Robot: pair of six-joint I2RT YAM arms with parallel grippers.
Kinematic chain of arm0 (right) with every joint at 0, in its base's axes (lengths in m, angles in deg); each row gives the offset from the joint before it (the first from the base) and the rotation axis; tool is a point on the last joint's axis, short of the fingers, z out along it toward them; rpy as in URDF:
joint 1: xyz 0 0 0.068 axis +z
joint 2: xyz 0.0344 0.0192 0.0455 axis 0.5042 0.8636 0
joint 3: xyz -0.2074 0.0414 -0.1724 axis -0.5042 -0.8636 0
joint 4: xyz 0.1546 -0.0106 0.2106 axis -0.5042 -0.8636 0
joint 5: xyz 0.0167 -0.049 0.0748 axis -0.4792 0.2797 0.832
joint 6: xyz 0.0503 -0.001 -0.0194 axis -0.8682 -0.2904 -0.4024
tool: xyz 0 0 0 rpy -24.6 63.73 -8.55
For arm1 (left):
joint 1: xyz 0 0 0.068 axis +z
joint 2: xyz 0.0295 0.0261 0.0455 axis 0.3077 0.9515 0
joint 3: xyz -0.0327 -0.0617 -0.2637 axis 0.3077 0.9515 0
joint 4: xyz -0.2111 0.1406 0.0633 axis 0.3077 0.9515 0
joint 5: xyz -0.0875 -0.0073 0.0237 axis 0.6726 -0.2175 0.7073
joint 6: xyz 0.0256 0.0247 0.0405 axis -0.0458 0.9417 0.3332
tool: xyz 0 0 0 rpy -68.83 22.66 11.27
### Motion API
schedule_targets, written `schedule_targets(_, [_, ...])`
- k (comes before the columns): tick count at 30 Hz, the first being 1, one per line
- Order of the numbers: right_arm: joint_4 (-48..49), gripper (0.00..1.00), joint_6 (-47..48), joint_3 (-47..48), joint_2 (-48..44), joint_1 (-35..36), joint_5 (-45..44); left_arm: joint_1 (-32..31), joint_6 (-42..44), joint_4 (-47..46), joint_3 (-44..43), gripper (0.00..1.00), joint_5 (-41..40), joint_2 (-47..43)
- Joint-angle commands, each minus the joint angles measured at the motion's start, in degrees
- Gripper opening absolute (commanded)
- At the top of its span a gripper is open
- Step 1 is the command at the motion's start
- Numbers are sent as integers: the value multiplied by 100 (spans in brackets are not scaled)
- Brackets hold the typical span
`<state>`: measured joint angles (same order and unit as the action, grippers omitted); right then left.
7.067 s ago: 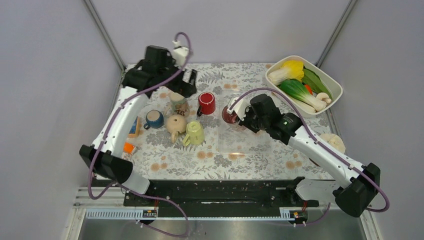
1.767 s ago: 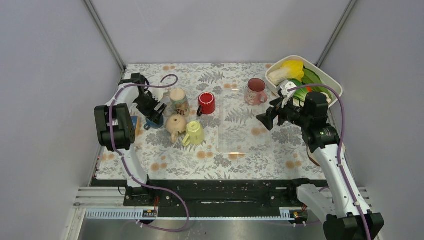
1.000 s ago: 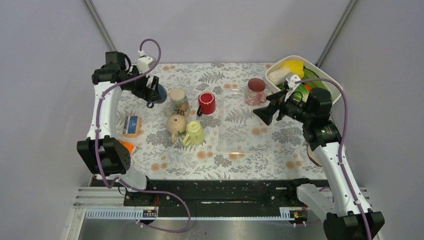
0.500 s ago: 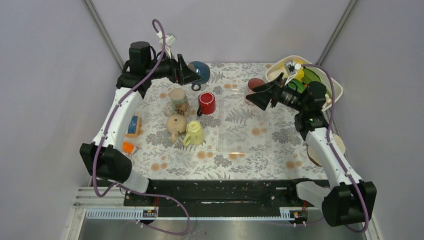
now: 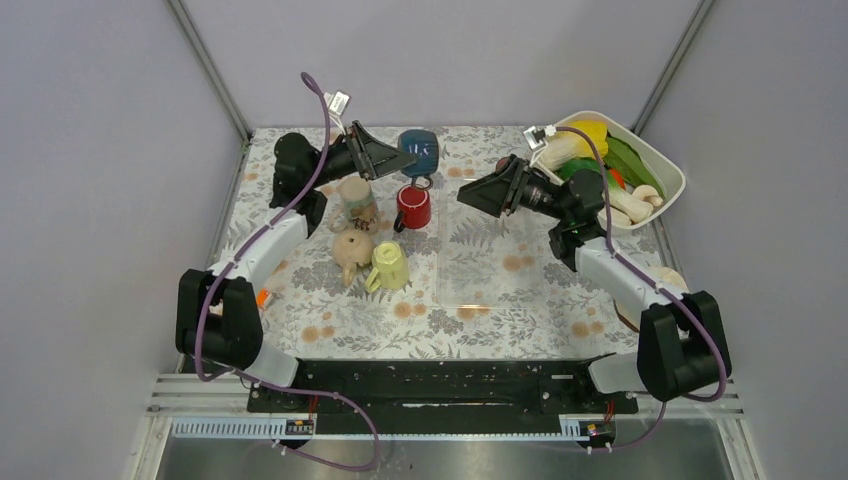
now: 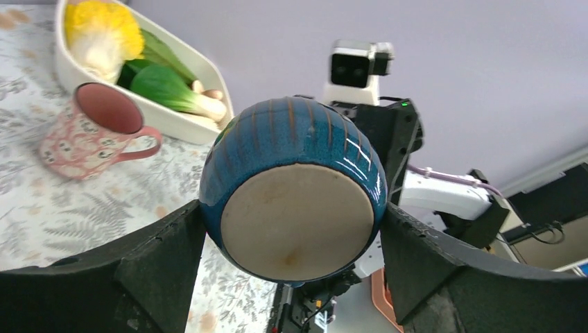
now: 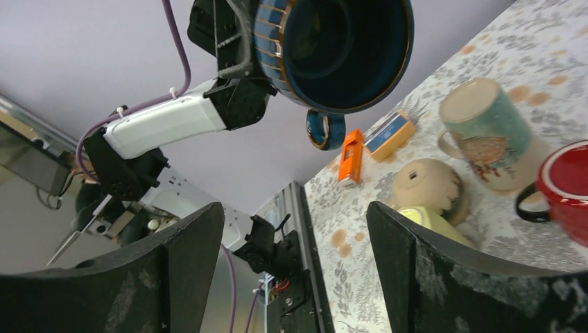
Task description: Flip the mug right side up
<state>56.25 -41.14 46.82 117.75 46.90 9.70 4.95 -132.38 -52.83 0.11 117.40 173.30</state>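
— What is noted at the lower middle of the overhead view?
— The yellow mug [image 5: 388, 266] and the beige vessel [image 5: 351, 248] are found unmoved on the patterned cloth [image 5: 480, 300]. So are the red mug [image 5: 413, 206] and the pale printed mug [image 5: 357, 200] behind them.
— And where is the blue mug [image 5: 420, 151] placed?
— It is held in the air at the upper middle, shifted rightward from where it was half a second ago. It is clamped across its belly by the left gripper [image 6: 292, 222] and tipped on its side. Its mouth is turned to the right gripper [image 7: 295, 208] and its handle is hung downward.
— How is the right claw set?
— Its fingers are spread wide with nothing between them. It has been brought leftward, close to the blue mug yet apart from it.
— Farther back?
— The pink mug [image 6: 90, 135] is stood upright beside the white dish [image 6: 69, 69] of vegetables, as before.
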Motion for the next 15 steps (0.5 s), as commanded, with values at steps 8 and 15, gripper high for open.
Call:
schedule_targets(8, [1561,78,-869,320,845,521,-241,-335,-1075,-2359,426,0,-345,-348])
schedule_targets(15, [2023,77,-923,374,1031,723,-336,-467,-1116,-2503,483,0,-437,-143])
